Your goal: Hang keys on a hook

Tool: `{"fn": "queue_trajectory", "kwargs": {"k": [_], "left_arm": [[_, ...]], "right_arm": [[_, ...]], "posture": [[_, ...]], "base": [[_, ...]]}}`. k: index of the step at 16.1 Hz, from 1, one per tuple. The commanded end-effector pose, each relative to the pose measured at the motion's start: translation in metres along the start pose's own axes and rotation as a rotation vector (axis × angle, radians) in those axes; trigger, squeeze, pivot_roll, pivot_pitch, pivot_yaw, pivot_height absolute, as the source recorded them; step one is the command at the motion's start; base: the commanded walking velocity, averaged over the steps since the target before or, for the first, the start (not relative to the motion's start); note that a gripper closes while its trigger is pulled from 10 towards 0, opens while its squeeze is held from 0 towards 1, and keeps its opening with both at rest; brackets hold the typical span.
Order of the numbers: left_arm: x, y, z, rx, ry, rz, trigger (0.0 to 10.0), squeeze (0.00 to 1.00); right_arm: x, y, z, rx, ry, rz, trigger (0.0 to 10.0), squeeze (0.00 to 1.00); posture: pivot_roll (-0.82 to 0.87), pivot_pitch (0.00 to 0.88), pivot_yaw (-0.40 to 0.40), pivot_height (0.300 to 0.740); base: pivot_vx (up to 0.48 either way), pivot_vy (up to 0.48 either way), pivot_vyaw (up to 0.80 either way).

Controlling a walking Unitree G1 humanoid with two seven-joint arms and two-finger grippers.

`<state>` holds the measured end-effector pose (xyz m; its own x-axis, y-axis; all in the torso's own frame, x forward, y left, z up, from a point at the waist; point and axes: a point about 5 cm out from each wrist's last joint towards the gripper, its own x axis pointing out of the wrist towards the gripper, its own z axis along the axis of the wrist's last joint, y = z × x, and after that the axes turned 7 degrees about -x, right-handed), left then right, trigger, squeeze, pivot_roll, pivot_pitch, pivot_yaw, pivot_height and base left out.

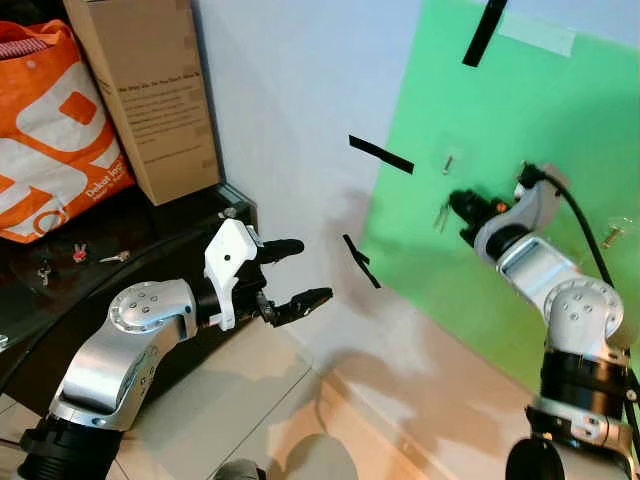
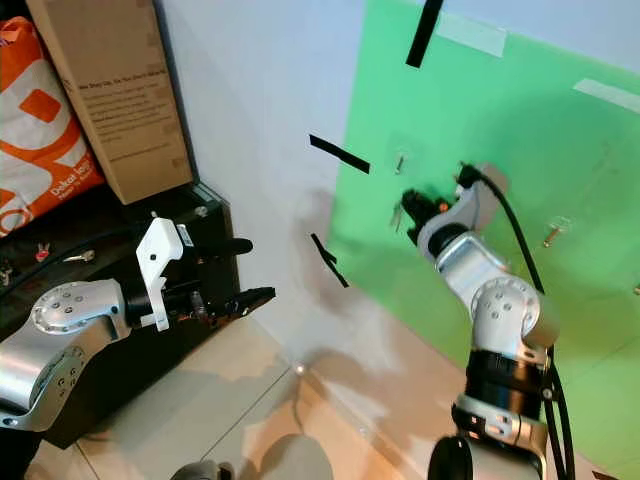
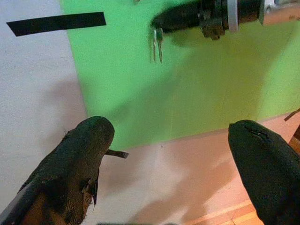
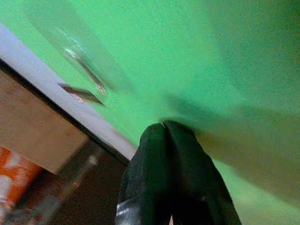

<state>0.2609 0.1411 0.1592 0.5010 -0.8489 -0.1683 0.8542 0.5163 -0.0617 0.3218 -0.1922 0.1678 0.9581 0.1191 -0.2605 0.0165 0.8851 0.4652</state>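
A small bunch of keys [image 1: 441, 215] dangles against the green sheet [image 1: 500, 130] on the wall, with my right gripper [image 1: 462, 206] shut on it. In the left wrist view the keys [image 3: 157, 42] hang below its black fingertips [image 3: 178, 18]. A clear hook [image 1: 449, 160] with a screw is fixed to the sheet just above the keys. A second hook [image 1: 612, 235] sits further right. In the right wrist view the fingers [image 4: 164, 136] are pressed together close to the sheet, beside a hook [image 4: 86, 70]. My left gripper [image 1: 300, 272] is held open lower left, empty, away from the wall.
An orange bag [image 1: 50, 130] and a cardboard box [image 1: 150, 90] stand on a dark cabinet [image 1: 200, 215] at the left, with more small keys [image 1: 115, 257] lying on it. Black tape strips [image 1: 380, 154] mark the white wall. Tiled floor lies below.
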Motion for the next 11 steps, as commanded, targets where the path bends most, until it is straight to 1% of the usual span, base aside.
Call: {"fn": "queue_trajectory", "kwargs": {"k": [1,2,4,8,9,10,11], "left_arm": [[0.001,-0.002,0.0,0.005,0.003,-0.014,10.0,0.0],[0.002,-0.002,0.0,0.005,0.003,-0.015,10.0,0.0],[0.003,-0.002,0.001,0.005,0.002,-0.015,10.0,0.0],[0.004,-0.002,0.001,0.004,0.002,-0.016,10.0,0.0],[0.004,-0.002,0.001,0.004,0.002,-0.016,10.0,0.0],[0.004,-0.002,0.001,0.003,0.001,-0.016,10.0,0.0],[0.004,-0.002,0.001,0.003,0.001,-0.016,10.0,0.0]], "right_arm": [[-0.004,-0.009,0.005,-0.045,-0.024,-0.055,10.0,0.0],[-0.006,0.004,0.01,-0.118,-0.06,0.03,10.0,0.0],[-0.014,0.027,0.024,-0.197,-0.163,0.185,10.0,0.0],[-0.018,0.04,0.035,-0.24,-0.241,0.259,10.0,0.0],[-0.019,0.043,0.035,-0.255,-0.247,0.289,10.0,0.0],[-0.017,0.048,0.029,-0.289,-0.225,0.309,10.0,0.0],[-0.017,0.048,0.028,-0.297,-0.219,0.307,10.0,0.0]], "posture": [[0.02,0.0,-0.046,0.74],[0.02,0.0,-0.04,0.74],[0.02,0.0,-0.038,0.74],[0.02,0.0,-0.039,0.74],[0.02,0.0,-0.039,0.74],[0.02,0.0,-0.04,0.74],[0.02,0.0,-0.04,0.74]], "base": [[0.0,0.0,0.0],[0.0,0.0,0.0],[0.0,0.0,0.0],[0.0,0.0,0.0],[0.0,0.0,0.0],[0.0,0.0,0.0],[0.0,0.0,0.0]]}}
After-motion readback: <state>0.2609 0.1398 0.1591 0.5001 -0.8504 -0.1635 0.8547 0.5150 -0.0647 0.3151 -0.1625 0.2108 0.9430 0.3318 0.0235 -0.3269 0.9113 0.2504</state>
